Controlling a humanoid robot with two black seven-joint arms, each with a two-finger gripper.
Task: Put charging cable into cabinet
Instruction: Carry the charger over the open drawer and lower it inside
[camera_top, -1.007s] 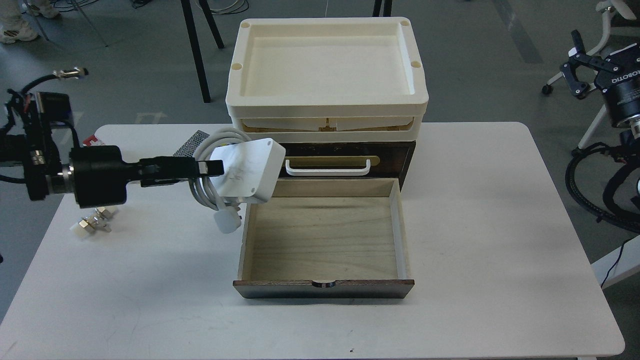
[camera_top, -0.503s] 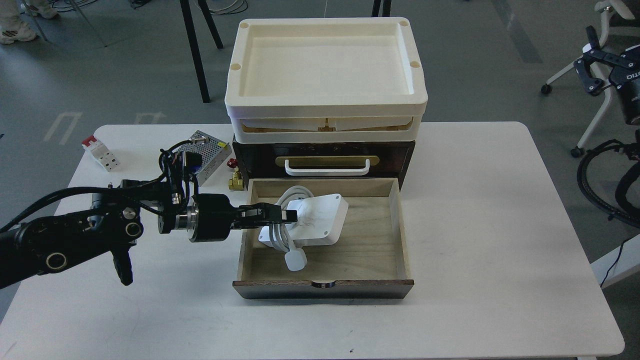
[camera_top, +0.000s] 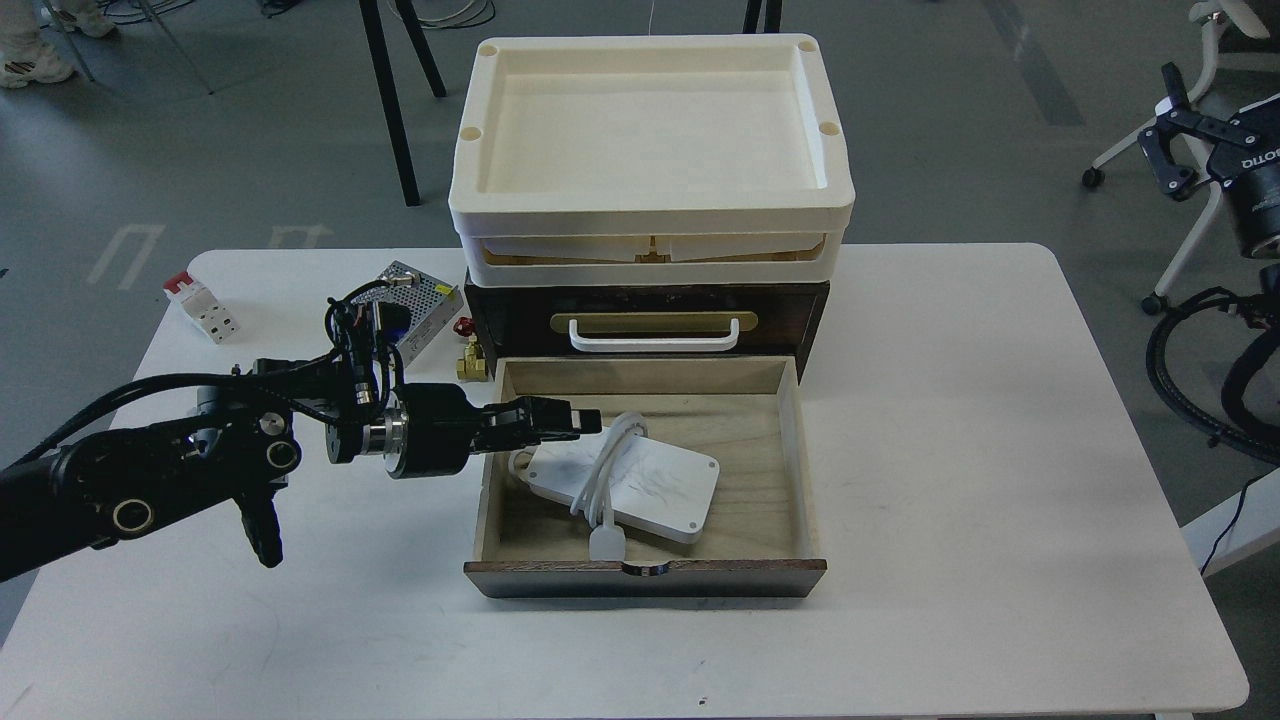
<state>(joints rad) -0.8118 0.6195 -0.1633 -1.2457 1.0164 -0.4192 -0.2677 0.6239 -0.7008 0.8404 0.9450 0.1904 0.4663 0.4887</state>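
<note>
The charging cable (camera_top: 607, 478), a pale cord with a white plug end (camera_top: 607, 544), is looped around a flat white slab (camera_top: 660, 487). Both lie flat inside the open pale wood drawer (camera_top: 800, 470) of the dark brown cabinet (camera_top: 500, 310). My left gripper (camera_top: 578, 419) reaches over the drawer's left wall, just above the slab's left end; it is open and holds nothing. My right gripper (camera_top: 1163, 130) is raised off the table at the far right, open and empty.
Cream plastic trays (camera_top: 650, 215) are stacked on the cabinet. A perforated silver box (camera_top: 418, 298), a red-and-white block (camera_top: 203, 305) and a brass fitting (camera_top: 470, 362) lie on the white table (camera_top: 950, 450) left of the cabinet. Black cables hang at the right edge.
My left gripper brought the slab and cable from above the table's left into the drawer, then let go. The slab dropped flat; the gripper is now lower than before.
</note>
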